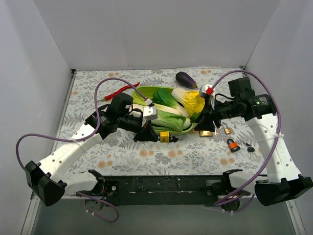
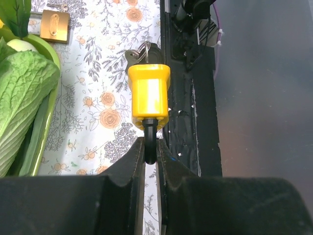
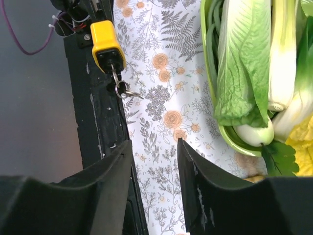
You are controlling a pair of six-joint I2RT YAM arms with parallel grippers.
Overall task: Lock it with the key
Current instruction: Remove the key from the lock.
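Yellow padlock [image 1: 165, 136] at near rim of green dish [image 1: 139, 93]. Shackle pinched in left gripper [image 2: 150, 149], jaws tight on it. Key [image 3: 116, 73] sits in keyhole, ring dangling. Brass padlock [image 1: 205, 133] just right of dish. Right gripper [image 3: 154, 147] by dish's right end, fingers parted, nothing between. Eggplant [image 1: 186, 78] beyond dish's far rim.

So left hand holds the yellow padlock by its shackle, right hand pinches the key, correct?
No: the right hand is open, clear of the key, as the right wrist view shows. The left hand does hold the yellow padlock by its shackle.
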